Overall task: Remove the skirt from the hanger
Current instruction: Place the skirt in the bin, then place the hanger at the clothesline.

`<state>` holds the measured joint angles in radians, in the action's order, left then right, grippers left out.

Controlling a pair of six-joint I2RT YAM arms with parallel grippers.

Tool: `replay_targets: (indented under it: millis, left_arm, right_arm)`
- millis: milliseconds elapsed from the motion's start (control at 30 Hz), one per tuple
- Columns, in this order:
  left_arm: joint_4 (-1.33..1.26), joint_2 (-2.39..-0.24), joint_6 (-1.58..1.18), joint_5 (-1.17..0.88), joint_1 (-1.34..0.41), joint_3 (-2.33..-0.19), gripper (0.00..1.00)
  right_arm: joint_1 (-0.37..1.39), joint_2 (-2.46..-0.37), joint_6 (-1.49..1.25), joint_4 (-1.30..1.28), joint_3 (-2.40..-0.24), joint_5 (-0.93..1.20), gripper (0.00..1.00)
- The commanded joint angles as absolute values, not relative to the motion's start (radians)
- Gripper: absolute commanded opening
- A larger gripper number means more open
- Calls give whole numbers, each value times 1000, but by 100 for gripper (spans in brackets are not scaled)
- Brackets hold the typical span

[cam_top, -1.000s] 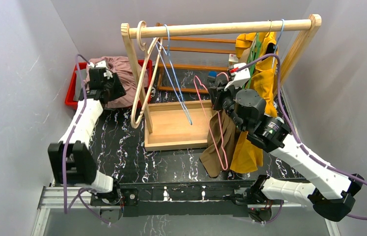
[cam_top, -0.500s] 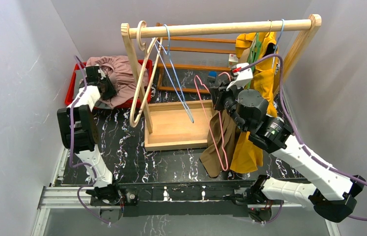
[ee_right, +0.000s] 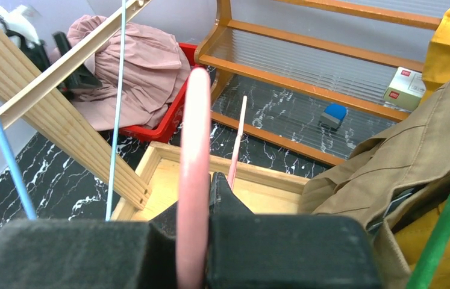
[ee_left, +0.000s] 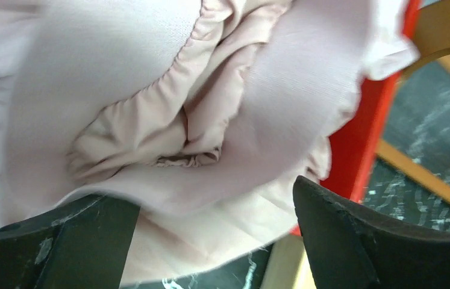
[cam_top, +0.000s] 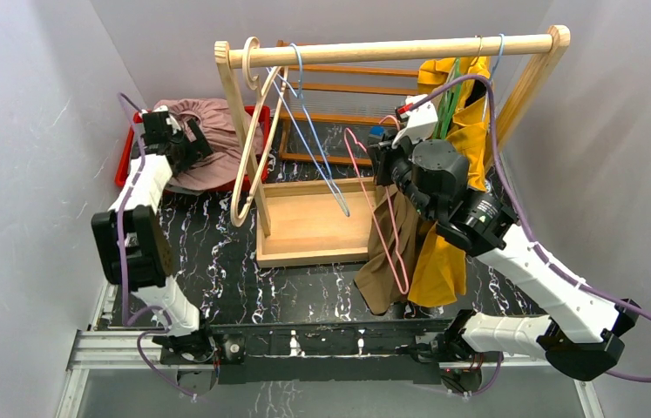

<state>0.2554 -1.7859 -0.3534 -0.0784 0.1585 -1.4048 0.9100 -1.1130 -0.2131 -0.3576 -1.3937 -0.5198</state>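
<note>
The pink skirt [cam_top: 217, 139] lies bunched in the red bin [cam_top: 123, 174] at the back left, off any hanger. It fills the left wrist view [ee_left: 150, 90]. My left gripper [cam_top: 193, 144] is open just over the skirt's edge, its jaws [ee_left: 213, 198] wide apart and holding nothing. My right gripper [cam_top: 380, 161] is shut on the bare pink hanger [cam_top: 374, 218], which hangs down in front of the wooden rack. In the right wrist view the hanger's hook [ee_right: 193, 150] runs up between my closed jaws [ee_right: 201, 198], and the skirt [ee_right: 144, 66] shows beyond.
A wooden clothes rack [cam_top: 391, 50] spans the back with a wooden hanger [cam_top: 252, 148] and blue wire hangers [cam_top: 313, 148]. Brown [cam_top: 396, 244] and yellow [cam_top: 452, 252] garments hang at its right, against my right arm. The rack's base tray [cam_top: 313, 222] sits mid-table.
My left gripper has opened wider at the bin and still sits over the skirt. My right gripper has shifted slightly up with the pink hanger.
</note>
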Motion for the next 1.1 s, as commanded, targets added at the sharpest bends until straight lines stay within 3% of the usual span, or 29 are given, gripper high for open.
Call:
replay_targets:
  millis: [0, 400, 767, 1067]
  left_arm:
    - [309, -1559, -415, -92, 167, -1366, 97]
    - [327, -1204, -426, -277, 88, -1105, 96]
    - [359, -1016, -440, -493, -6, -901, 95]
    - [383, -793, -426, -651, -15, -756, 90]
  right_arm:
    - [908, -1102, -171, -398, -1503, -519, 1]
    - [907, -1041, 37, -309, -1556, -307, 1]
    - [908, -1164, -51, -170, -1688, -519, 0]
    - [908, -1264, -62, -154, -1776, -544, 0]
